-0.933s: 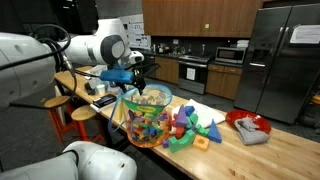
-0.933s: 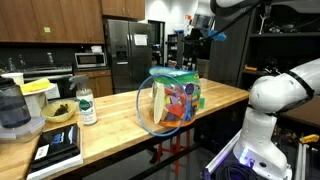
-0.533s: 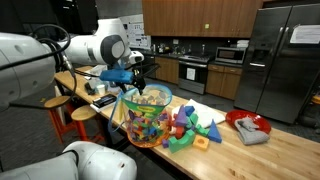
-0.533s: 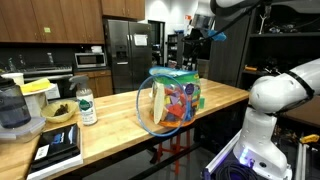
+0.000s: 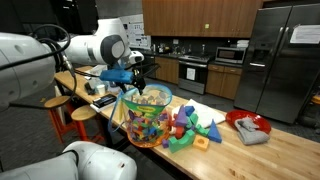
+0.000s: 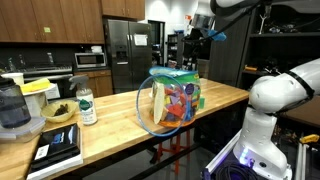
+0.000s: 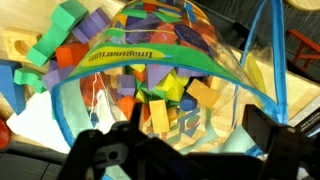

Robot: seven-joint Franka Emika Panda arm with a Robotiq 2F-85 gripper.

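Note:
A clear plastic bag [image 5: 146, 116] with a blue rim, full of coloured foam blocks, stands on the wooden counter [image 5: 270, 155]; it also shows in the other exterior view [image 6: 170, 100] and fills the wrist view [image 7: 160, 70]. My gripper [image 5: 136, 72] hovers just above the bag's open top, also seen high up in an exterior view [image 6: 192, 38]. In the wrist view its two dark fingers [image 7: 180, 140] are spread apart with nothing between them. Loose blocks [image 5: 195, 128] lie beside the bag.
A red bowl with a grey cloth [image 5: 249, 127] sits on the counter. A bottle [image 6: 86, 106], a bowl [image 6: 58, 112], a blender [image 6: 12, 108] and a black box on a white one stand at the counter's other end. Stools [image 5: 82, 114] stand by the counter.

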